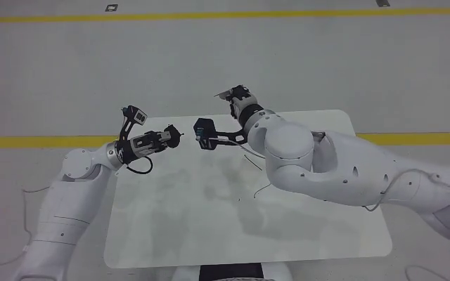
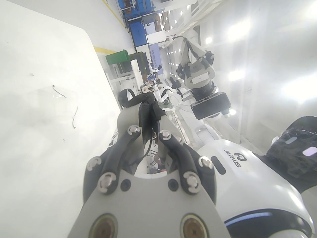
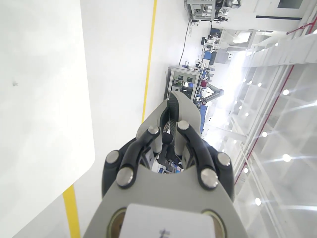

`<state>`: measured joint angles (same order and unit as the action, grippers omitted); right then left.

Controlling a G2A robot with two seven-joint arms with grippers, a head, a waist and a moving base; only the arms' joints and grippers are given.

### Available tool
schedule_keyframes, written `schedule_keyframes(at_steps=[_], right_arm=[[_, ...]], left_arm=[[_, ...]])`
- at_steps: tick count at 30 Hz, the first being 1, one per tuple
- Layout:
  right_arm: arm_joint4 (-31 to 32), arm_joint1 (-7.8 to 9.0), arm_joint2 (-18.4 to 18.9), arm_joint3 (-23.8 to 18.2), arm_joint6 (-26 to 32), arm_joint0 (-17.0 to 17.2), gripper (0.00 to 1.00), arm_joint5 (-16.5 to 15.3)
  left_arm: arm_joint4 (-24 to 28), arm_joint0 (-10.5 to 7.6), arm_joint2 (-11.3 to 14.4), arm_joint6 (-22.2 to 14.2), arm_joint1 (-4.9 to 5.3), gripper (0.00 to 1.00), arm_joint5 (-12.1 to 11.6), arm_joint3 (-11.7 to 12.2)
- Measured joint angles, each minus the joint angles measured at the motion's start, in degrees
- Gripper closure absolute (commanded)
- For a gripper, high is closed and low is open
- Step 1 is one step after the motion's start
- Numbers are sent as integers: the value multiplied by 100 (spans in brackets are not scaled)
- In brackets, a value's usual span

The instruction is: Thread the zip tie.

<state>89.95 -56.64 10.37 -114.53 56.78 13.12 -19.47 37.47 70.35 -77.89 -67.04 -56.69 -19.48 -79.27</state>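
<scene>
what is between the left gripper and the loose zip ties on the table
Nothing lies on the table between them. The left gripper is above it; the zip ties sit on bare surface beside the right arm, whose wrist camera hangs over that line.

top view: bright, even light from overhead; pale tabletop [image 1: 330, 225] and floor [image 1: 225, 63] evenly lit | left wrist view: strong glare from lights [image 2: 294, 85] on the far side, tabletop washed to a milky haze | right wrist view: ceiling lamps [image 3: 286, 158] flare into star streaks, bloom spreads over the hall | both wrist views: straight lines bow toward the edges
</scene>
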Motion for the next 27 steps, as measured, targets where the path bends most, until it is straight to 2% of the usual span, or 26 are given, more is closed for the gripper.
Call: schedule_keyframes(at_steps=[7, 13, 20, 23, 27], right_arm=[[0, 93, 196, 158, -511, 291, 100, 129], [0, 217, 330, 523, -1712, 472, 100, 310], [0, 361, 89, 1081, -3251, 498, 100, 723], [0, 392, -69, 1203, -3552, 393, 100, 789], [0, 389, -63, 1205, -3671, 397, 100, 796]], left_arm=[[0, 0, 0, 0, 0, 100, 0, 0], [0, 0, 0, 0, 0, 100, 0, 0], [0, 0, 0, 0, 0, 100, 0, 0], [0, 0, 0, 0, 0, 100, 0, 0], [0, 0, 0, 0, 0, 100, 0, 0]])
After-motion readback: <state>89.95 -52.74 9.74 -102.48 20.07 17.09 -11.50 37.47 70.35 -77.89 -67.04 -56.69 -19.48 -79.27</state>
